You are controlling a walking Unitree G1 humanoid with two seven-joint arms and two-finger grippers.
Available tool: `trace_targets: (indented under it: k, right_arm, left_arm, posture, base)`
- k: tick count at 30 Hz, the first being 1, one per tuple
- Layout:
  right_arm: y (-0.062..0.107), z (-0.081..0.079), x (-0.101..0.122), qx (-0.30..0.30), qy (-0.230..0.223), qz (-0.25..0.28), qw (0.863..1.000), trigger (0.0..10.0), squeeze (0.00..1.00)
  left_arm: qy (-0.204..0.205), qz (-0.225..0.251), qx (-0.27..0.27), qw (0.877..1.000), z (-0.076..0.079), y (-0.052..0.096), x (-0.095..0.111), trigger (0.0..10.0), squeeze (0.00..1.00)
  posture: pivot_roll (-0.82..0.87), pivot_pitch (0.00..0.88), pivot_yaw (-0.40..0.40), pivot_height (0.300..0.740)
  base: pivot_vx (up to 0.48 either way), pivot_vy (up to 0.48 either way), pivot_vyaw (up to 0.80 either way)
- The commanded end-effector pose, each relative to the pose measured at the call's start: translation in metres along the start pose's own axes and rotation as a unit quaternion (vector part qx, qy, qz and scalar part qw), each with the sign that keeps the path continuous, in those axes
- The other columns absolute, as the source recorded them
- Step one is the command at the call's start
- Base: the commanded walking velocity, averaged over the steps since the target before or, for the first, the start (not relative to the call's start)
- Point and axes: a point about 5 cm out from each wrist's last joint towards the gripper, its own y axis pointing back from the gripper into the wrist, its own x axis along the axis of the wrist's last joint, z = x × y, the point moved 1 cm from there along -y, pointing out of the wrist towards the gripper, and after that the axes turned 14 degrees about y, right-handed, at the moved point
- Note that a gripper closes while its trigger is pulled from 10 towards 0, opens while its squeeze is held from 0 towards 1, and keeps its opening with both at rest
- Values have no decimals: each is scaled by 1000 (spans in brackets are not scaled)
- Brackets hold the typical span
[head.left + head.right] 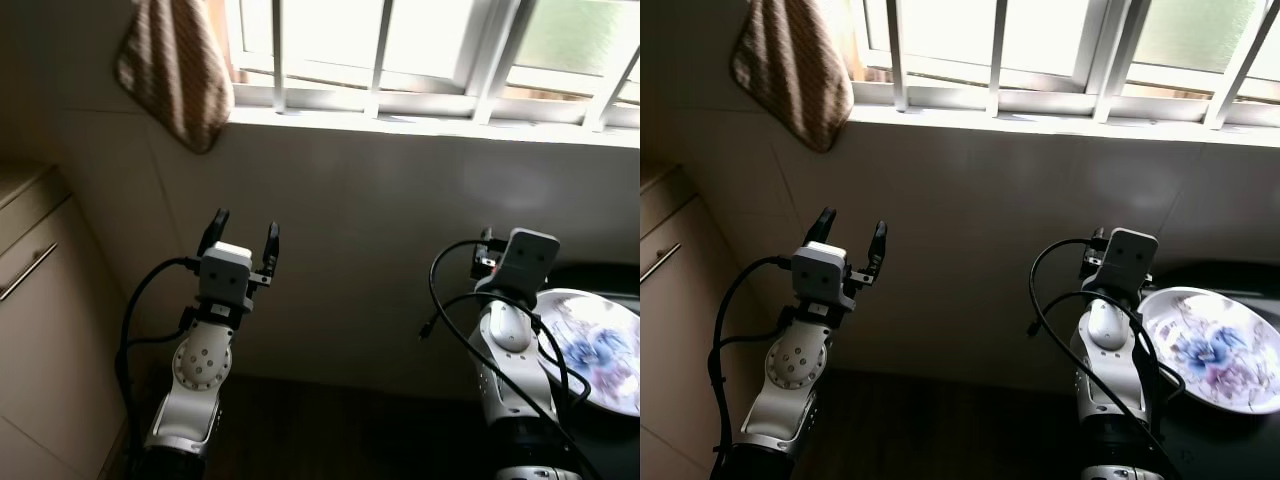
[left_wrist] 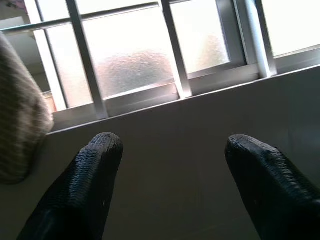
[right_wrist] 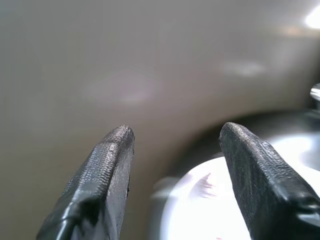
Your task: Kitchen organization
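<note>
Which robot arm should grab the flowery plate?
Probably the right. The right gripper is open beside the plate, whose rim shows between its fingers. The left gripper, also open, points up at the window, far from it.

- Window (image 1: 420, 50) runs along the top, above the wall (image 1: 380, 230).
- Towel (image 1: 178, 70) hangs at the window's left end, against the wall.
- Cabinet (image 1: 40, 330) stands at far left, left of the left gripper (image 1: 241, 240).
- Plate (image 1: 1215, 350) lies at far right on the table (image 1: 1230, 275), just beside the right gripper (image 3: 175, 145).
</note>
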Motion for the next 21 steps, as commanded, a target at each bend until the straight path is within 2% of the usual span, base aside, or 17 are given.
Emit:
trace_targets:
  k: [1, 3, 7, 8, 16, 21]
  right_arm:
    - [-3, 11, -6, -28, -6, -24, 999, 10000, 0]
    - [-4, 13, -9, -35, -6, -33, 999, 10000, 0]
    - [-3, 11, -9, -27, -5, -33, 999, 10000, 0]
    - [-3, 10, -9, -25, -5, -32, 999, 10000, 0]
    - [-3, 8, -10, -23, -4, -38, 999, 10000, 0]
    - [-3, 5, -9, -12, 5, -29, 999, 10000, 0]
  left_arm:
    - [-3, -1, -9, 1000, 5, -2, 1, 10000, 0]
    - [-2, -4, -10, 1000, 5, -2, 0, 10000, 0]
    - [1, -1, -11, 1000, 6, -2, 0, 10000, 0]
    - [2, 5, -9, 1000, 6, -2, 2, 10000, 0]
    - [8, -7, -2, 1000, 4, -2, -2, 10000, 0]
    - [13, -7, -4, 1000, 5, -1, -2, 10000, 0]
  posture:
    - [22, 0, -33, 740]
    - [22, 0, -33, 740]
    - [20, 0, -31, 740]
    - [19, 0, -31, 740]
    - [23, 0, -33, 740]
    - [22, 0, -33, 740]
  base:
    - [0, 0, -800]
    - [0, -129, -400]
    - [0, -480, 0]
    - [0, 0, -800]
    - [0, 0, 0]
    - [0, 476, 0]
